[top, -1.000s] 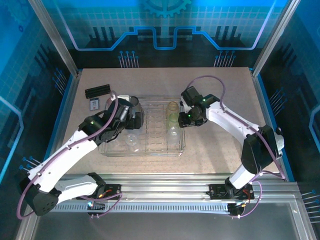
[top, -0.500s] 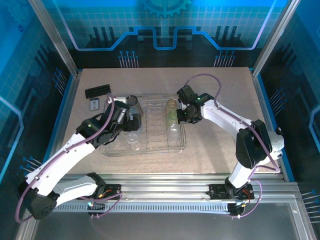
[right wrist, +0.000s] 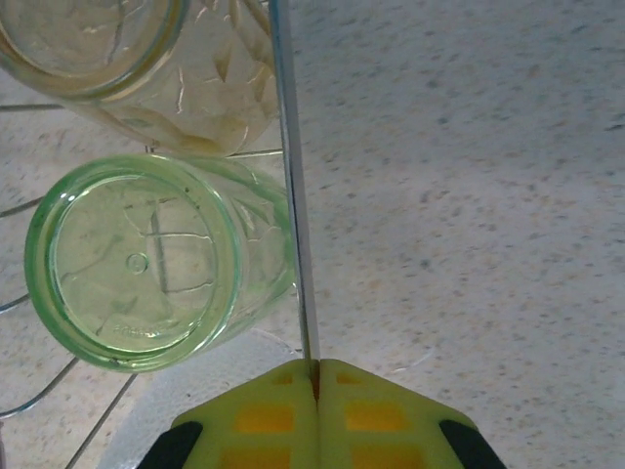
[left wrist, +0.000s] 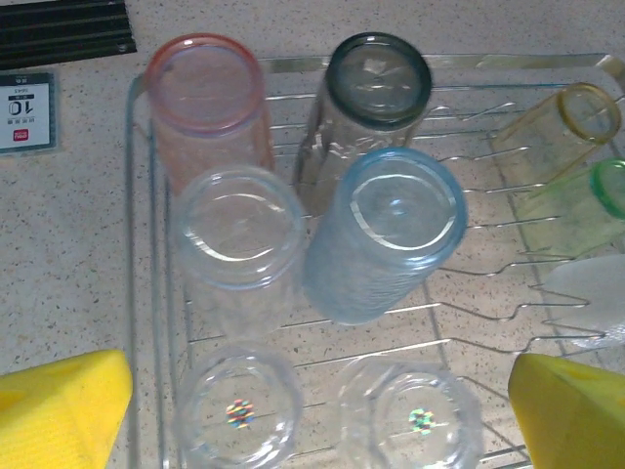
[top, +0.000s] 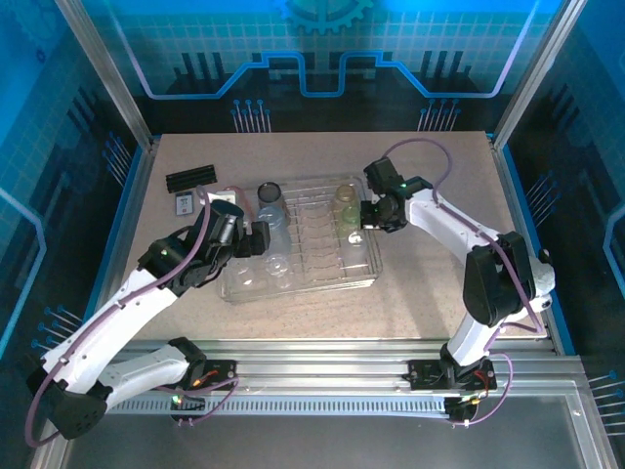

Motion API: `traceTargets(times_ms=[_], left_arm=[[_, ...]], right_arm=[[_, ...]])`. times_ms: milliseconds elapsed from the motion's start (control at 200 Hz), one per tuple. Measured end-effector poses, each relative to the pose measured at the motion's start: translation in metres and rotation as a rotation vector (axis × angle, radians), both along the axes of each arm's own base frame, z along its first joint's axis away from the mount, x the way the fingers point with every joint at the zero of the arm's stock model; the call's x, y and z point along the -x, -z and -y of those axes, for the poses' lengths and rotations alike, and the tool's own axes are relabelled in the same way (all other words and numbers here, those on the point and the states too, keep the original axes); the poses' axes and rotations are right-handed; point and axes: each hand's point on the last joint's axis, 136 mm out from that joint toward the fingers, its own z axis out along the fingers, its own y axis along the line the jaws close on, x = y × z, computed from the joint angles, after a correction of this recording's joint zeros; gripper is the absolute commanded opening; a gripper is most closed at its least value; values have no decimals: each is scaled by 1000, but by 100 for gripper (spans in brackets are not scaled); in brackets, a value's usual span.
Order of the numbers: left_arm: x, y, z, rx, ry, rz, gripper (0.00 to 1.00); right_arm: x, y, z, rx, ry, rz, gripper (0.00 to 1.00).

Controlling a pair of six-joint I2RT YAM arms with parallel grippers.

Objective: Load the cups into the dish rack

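Dish rack [top: 312, 291] has swung and slid right on the worktop [top: 430, 293] — right jaws pinched on its rim wire, prob. to drag it, left jaws wide apart over cups [left wrist: 386, 234] inside.

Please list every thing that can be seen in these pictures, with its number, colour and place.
dish rack: one, silver wire, middle of the table, holding all cups.
pink cup: one, rack's far left corner.
smoky grey cup: one, right of the pink.
blue cup: one, pale, nearer than the grey.
clear cups: three, one tall, two short, rack's left side.
amber cup: one, rack's far right.
green cup: one, beside the amber.
whitish cup: one, nearer than the green, cut off.
black ridged bar: one, table, far left.
card: one, white, beside the bar.
left fingers: two, yellow, open above the rack.
right fingers: two, yellow, shut on the rack's right rim.
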Motion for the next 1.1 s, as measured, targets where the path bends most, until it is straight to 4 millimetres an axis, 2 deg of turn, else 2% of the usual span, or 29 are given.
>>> traceTargets(times_ms=[240, 470, 675, 810, 945, 1030, 1095], left_arm=[[-4, 6, -5, 31, -38, -6, 99], [-8, 7, -5, 59, -44, -6, 99], [-12, 9, -7, 94, -63, -14, 99], [-14, 11, -9, 105, -70, -22, 99], [-17, 10, -18, 113, -95, -18, 99], [-22, 11, -25, 124, -119, -11, 99], [-26, 13, -34, 126, -148, -6, 99]], right_arm=[[6, 0, 33, 18, 99, 20, 0], [19, 0, 50, 7, 185, 39, 0], [15, -1, 63, -47, 272, 51, 0], [11, 0, 65, -59, 284, 55, 0], [9, -1, 62, -75, 280, 62, 12], [6, -2, 60, -97, 280, 68, 28], [3, -4, 55, -117, 267, 76, 35]])
